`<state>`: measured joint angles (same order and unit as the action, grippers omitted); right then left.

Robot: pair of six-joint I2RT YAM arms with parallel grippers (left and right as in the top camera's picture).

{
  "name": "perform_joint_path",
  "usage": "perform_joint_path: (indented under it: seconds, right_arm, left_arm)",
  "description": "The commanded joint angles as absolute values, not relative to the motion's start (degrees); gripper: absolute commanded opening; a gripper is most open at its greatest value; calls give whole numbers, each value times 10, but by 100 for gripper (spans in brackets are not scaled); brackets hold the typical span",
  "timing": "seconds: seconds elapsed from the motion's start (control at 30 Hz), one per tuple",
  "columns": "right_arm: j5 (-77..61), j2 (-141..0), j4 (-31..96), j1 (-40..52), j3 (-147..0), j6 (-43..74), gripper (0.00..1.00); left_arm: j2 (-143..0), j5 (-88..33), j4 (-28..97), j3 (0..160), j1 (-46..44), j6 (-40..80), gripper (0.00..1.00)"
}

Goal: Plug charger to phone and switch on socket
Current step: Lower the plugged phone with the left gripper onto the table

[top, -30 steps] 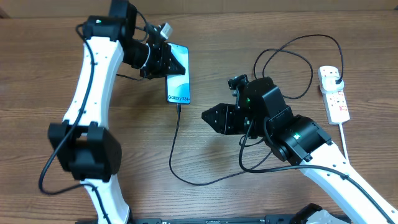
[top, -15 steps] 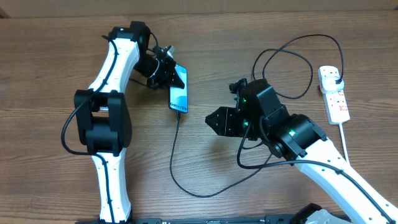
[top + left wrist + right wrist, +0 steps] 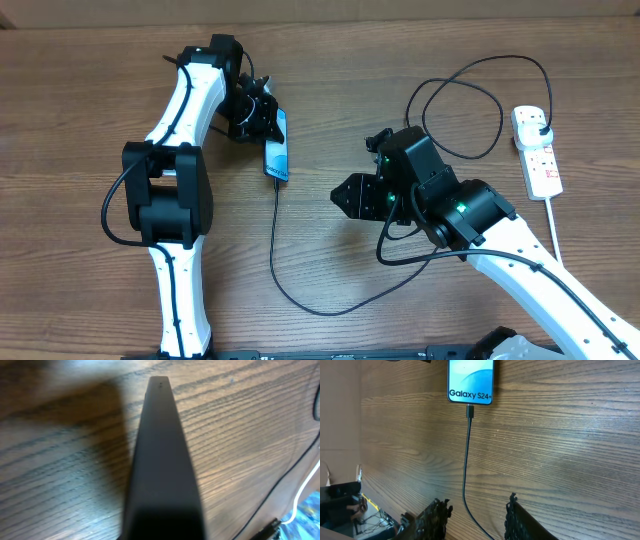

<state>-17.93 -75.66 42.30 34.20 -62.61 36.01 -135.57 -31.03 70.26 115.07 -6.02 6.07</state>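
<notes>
- The left gripper (image 3: 258,118), just left of the middle of the wooden table (image 3: 80,80), is clamped tight on the far end of the phone (image 3: 277,150).
- A second ago the phone showed its whole blue screen to the overhead camera. Now it appears as a narrow strip, rolled up toward one long edge and shifted a little to the left. The left arm has folded in closer to it.
- The left wrist view shows only a dark slab running away over the wood grain, which fits a phone held at its end.
- The charger (image 3: 276,230) has stayed connected through this turn. In the right wrist view its tip sits in the phone's near edge, just below the "Galaxy S24+" text.
- From there the thin black cable runs toward the near side, loops right beneath the right arm, and climbs to the far right, where its white plug sits in the socket (image 3: 540,160).
- The right gripper (image 3: 342,196) sits mid-table, to the right of the phone, with its fingers apart and nothing between them. It has barely moved. In its own view the cable lies on the wood below the gap.
- The plugging step looks done, and turning the phone has not pulled the tip out.
- The step left is most likely the switch on the socket, which lies well apart from both grippers. Its red markings show, but whether it is on cannot be told.
</notes>
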Motion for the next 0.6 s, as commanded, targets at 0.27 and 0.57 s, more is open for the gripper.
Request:
perform_joint_path:
  seconds: [0.27,0.57]
  right_arm:
    - [-174,-757,429,341,-630,358,40]
    - [-174,-757,430,341,-630,358,40]
  left_arm:
    - [-1357,-303,692,1119,-68,80,4]
    - [-1357,-302,672,1091,-68,82,4]
